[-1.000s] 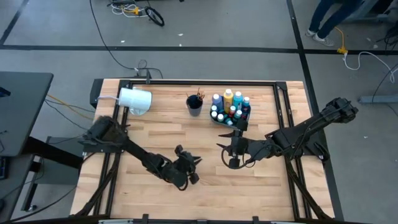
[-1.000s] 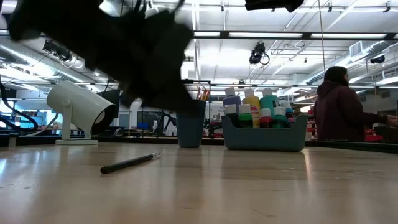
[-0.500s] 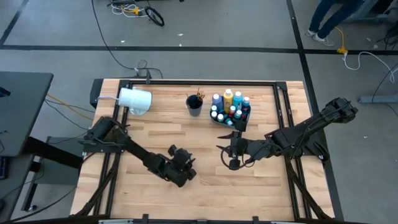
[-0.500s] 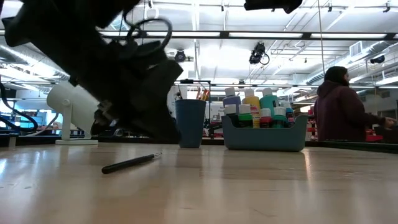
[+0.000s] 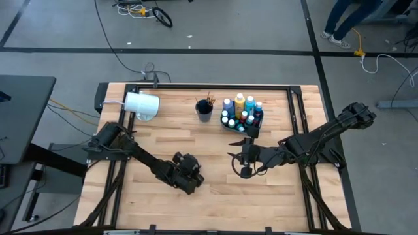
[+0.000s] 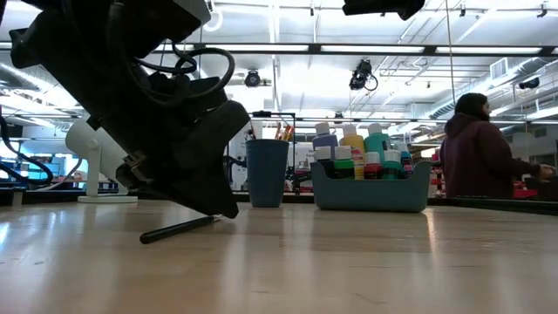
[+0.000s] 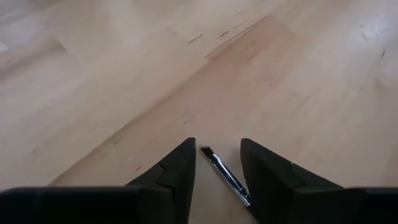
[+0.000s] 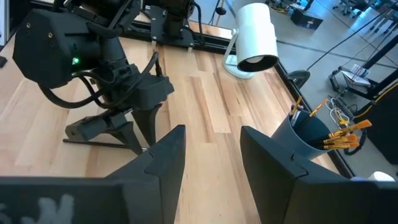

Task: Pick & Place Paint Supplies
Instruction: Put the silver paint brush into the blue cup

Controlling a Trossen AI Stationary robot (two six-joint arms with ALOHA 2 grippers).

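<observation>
**Left gripper low over a loose brush**

We found the left gripper (image 7: pixel 214 165) down at the table (image 5: pixel 215 196), fingers spread, with a dark paintbrush (image 7: pixel 227 177) lying flat on the wood between the two tips — not pinched. The right gripper (image 8: pixel 211 149) waited beside it, also spread and holding nothing. Beyond both grippers stood the tray of paint bottles (image 5: pixel 240 112) and a dark cup of brushes (image 5: pixel 204 108) — well apart from the loose brush.

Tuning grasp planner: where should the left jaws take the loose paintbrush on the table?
Grip the paintbrush at the metal ferrule, coming in at a slant. It lies flat on the table, thin, and the left gripper is open and already straddles it.
</observation>
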